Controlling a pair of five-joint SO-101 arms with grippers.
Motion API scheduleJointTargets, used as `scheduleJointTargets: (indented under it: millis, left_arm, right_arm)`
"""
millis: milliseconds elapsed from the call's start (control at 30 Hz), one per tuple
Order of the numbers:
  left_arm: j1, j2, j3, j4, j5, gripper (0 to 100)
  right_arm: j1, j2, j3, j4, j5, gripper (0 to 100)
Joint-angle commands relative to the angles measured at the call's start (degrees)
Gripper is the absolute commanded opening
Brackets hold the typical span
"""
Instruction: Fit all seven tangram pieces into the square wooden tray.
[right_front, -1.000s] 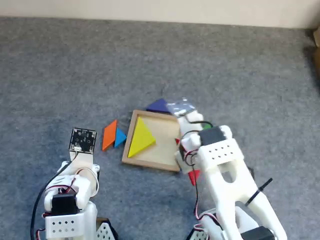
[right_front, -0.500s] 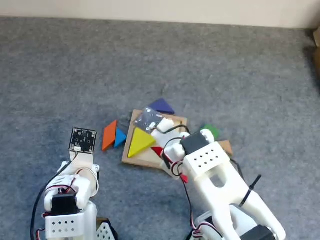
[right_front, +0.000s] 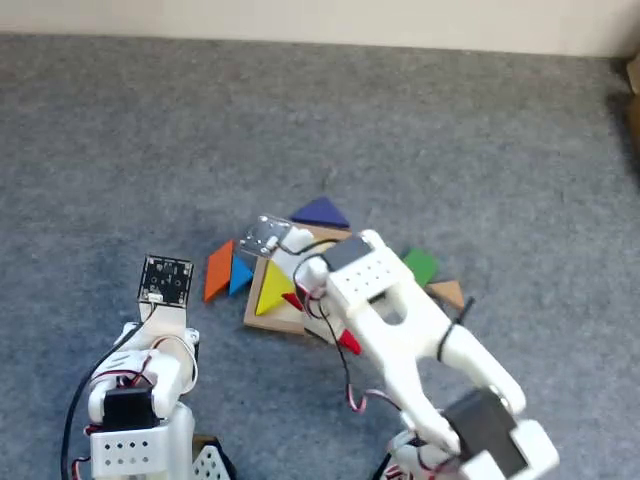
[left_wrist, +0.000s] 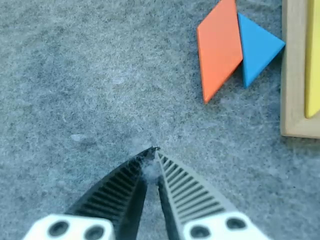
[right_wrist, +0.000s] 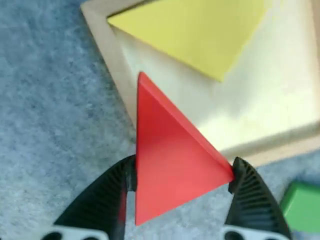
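The square wooden tray (right_front: 262, 314) lies mid-table with a yellow triangle (right_front: 272, 285) inside it. My right gripper (right_wrist: 182, 172) is shut on a red triangle (right_wrist: 170, 170), held above the tray's rim (right_wrist: 107, 45) near a corner, just off the yellow triangle (right_wrist: 200, 30). In the high view the right arm covers most of the tray, and a bit of the red triangle (right_front: 292, 298) peeks out beside it. An orange parallelogram (left_wrist: 218, 47) and a blue triangle (left_wrist: 257, 45) lie touching, just outside the tray (left_wrist: 292, 75). My left gripper (left_wrist: 152, 152) is shut on nothing, over bare carpet short of them.
A purple triangle (right_front: 320, 212) lies on the carpet behind the tray. A green piece (right_front: 420, 266) and a brown triangle (right_front: 447, 292) sit on the tray's right. Grey carpet stretches around them. The left arm's base (right_front: 130, 420) stands at the front left.
My right arm has swung left across the tray with the red triangle in its grip, uncovering the green and brown pieces. The left arm has not moved.
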Motion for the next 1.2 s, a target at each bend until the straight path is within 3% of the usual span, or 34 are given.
scheduleJointTargets:
  millis: [0, 400, 667, 1167]
  left_arm:
    - [-0.04, -0.04, 0.4, 0.18, -0.18, 1]
    - [-0.04, -0.04, 0.4, 0.18, -0.18, 1]
    - [-0.04, -0.04, 0.4, 0.18, -0.18, 1]
    - [-0.04, -0.04, 0.4, 0.18, -0.18, 1]
  right_arm:
    - [-0.66, 3.38, -6.73, -0.75, 3.43, 17.4]
    - [-0.75, 13.05, -14.99, -0.57, 5.19, 18.1]
    - [-0.66, 12.97, -14.9, -0.57, 4.92, 32.4]
    - [-0.57, 12.88, -21.14, 6.9, 4.92, 32.5]
